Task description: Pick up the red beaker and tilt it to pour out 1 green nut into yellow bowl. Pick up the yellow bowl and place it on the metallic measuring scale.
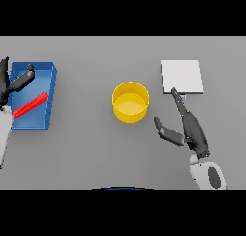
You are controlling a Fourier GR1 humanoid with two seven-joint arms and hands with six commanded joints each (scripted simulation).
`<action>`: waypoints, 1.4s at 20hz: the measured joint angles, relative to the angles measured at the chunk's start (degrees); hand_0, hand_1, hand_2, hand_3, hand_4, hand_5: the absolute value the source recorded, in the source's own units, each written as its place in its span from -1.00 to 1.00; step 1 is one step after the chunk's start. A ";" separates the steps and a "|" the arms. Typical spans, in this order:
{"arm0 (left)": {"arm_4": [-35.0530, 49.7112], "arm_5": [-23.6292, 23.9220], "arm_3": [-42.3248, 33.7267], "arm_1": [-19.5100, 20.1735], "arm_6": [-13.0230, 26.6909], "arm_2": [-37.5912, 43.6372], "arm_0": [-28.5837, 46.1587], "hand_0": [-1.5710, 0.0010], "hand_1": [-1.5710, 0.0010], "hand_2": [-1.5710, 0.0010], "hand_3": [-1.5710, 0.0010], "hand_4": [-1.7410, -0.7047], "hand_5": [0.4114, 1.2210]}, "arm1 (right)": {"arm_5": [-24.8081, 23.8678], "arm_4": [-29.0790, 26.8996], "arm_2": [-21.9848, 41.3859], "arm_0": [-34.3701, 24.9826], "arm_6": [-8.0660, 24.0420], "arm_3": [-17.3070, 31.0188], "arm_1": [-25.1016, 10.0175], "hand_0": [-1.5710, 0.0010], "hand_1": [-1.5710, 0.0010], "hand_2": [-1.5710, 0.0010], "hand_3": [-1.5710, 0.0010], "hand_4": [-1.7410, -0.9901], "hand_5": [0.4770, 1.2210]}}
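You have the yellow bowl (130, 102) near the middle of the grey table (96, 153), standing upright and round, with a thin rim and a paler yellow floor; you cannot make out a nut inside it. The scale (181, 76) is a flat, pale square plate lying to the bowl's right and a little farther back, apart from the bowl.

On the far left you see a blue tray (48, 93) with low walls. A long red thing (30, 104), which may be the beaker lying on its side, rests slantwise in the tray, its upper end toward the tray's right wall.

Nothing stands between the bowl and the scale except your right hand (188, 127). It reaches up from the lower right with its fingers straight and relaxed, holding nothing; the longest fingertip touches or overlaps the scale's near edge, and the thumb (166, 132) sticks out leftward toward the bowl without reaching it.

Your left hand (18, 82) shows at the left edge, over the tray's back left corner, just above the red thing. Its fingers look extended, and it grips nothing.
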 measured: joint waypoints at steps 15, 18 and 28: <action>0.11 -0.47 -1.27 0.12 0.41 -0.54 0.47 1.00 1.00 1.00 1.00 0.92 -0.28 | 19.69 24.99 19.45 -30.28 -2.52 14.14 -18.53 1.00 1.00 1.00 1.00 0.39 -0.38; 0.12 -0.54 -1.07 0.48 0.76 -0.31 0.24 1.00 1.00 1.00 1.00 0.92 -0.27 | 21.55 27.35 22.38 -34.01 -4.10 17.87 -18.55 1.00 1.00 1.00 1.00 0.40 -0.35; 0.53 -0.88 -1.48 1.68 -0.54 0.32 1.05 1.00 1.00 1.00 1.00 0.92 -0.29 | 26.08 30.35 28.01 -42.24 -4.77 28.16 -14.10 1.00 1.00 1.00 1.00 0.29 -0.31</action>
